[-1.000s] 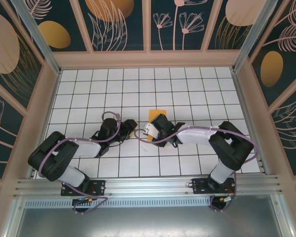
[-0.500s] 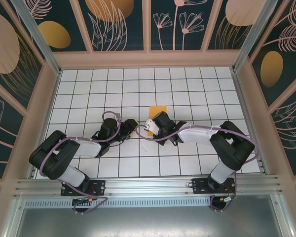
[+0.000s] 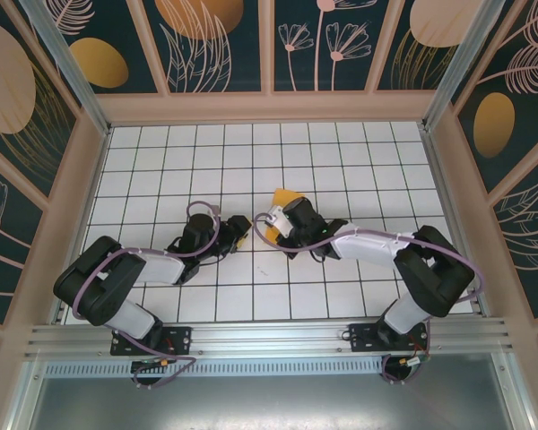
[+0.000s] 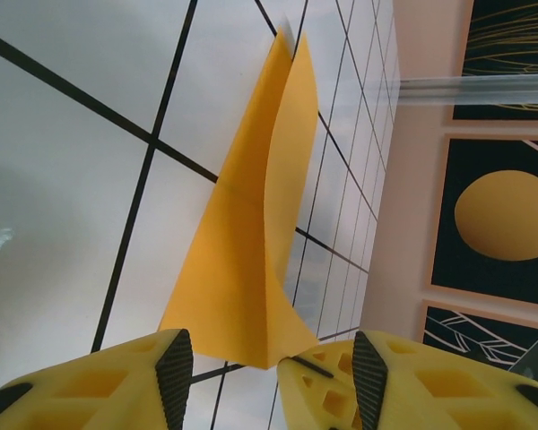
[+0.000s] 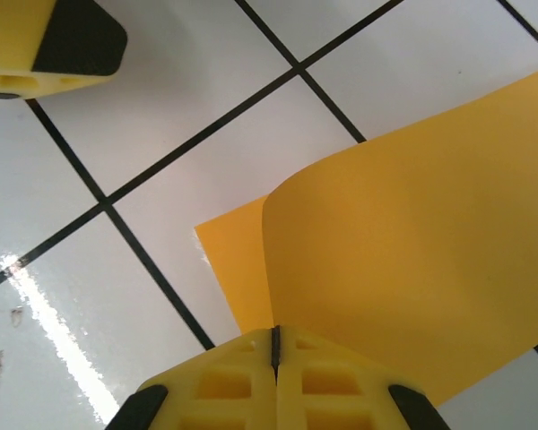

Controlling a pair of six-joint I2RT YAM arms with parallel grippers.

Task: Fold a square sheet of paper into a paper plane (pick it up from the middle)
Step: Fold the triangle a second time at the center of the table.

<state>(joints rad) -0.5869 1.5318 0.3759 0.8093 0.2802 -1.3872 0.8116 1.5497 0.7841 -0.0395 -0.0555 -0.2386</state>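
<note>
Your right gripper (image 5: 275, 354), closed, pinches the square sheet of paper (image 5: 412, 260); left gripper (image 4: 271, 363) open; thin, floppy; grip mid-edge.

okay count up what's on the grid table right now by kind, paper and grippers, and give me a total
Folded orange-yellow paper: 1, partly folded and lifted, with only the right gripper at it
Yellow-fingered grippers: 2, left gripper and right gripper
Total: 3

Bright even light, glare streaks on glossy tiles, sharp focus
</note>
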